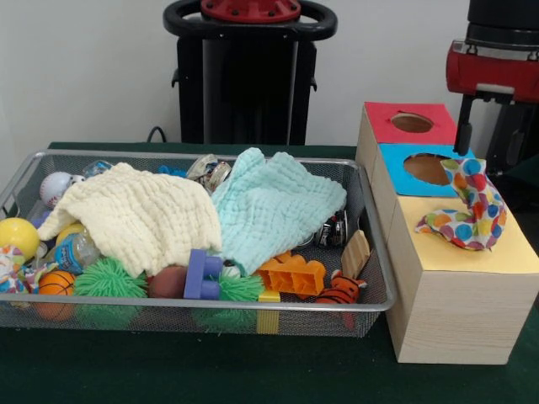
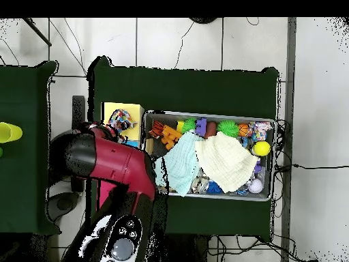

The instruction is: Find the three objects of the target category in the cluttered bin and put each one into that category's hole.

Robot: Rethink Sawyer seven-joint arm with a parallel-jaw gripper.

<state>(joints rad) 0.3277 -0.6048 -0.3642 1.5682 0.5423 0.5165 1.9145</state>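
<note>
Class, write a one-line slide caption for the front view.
Wire bin of toys under two cloths beside a box where a spotted cloth lies.

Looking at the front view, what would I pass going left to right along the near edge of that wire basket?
Yellow ball → small orange ball → green spiky ball → purple block → orange block → tiger toy.

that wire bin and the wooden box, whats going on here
The red and black arm is over the wooden box, where a polka-dot cloth lies draped at the yellow section beside the blue hole. The gripper itself is partly in view. The wire mesh bin holds a cream cloth, a mint cloth and toys.
</note>
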